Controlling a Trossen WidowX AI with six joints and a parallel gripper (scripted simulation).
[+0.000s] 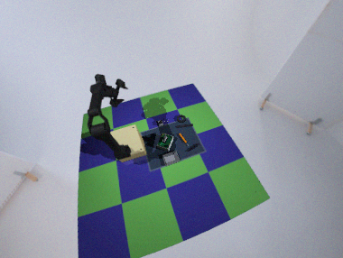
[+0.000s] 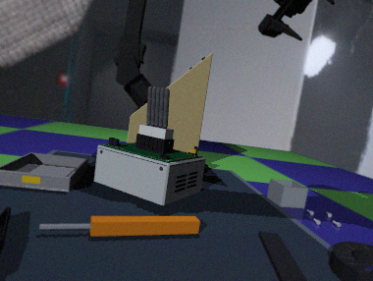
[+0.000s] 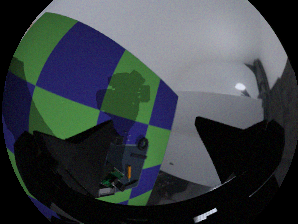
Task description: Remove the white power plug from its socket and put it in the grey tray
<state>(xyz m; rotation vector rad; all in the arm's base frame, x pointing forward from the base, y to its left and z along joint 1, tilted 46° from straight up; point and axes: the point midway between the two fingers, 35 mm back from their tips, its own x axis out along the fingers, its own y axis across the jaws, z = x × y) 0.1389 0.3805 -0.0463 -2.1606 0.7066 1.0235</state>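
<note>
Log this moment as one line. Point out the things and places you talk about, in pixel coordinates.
hand (image 1: 118, 94) (image 3: 156, 123): open, empty, raised away from board | white plug (image 2: 156, 131): seated in black socket (image 2: 154, 143) | grey tray (image 1: 171, 158) (image 2: 41, 173): plug not in it | task: plug still to be freed

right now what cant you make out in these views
- whether the white plug has loosened: too small in the top view
- dark item at the exterior view's left edge: cut off
- upper arm, exterior view: cut off by the top edge
- tray floor, exterior view: partly behind its front wall

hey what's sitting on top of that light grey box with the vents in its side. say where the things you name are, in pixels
A green circuit board (image 2: 184, 156) with a black socket (image 2: 154, 143), the white plug (image 2: 156, 131) in it and grey wires (image 2: 158, 105) rising. The plug's lower end is hidden inside the socket.
</note>
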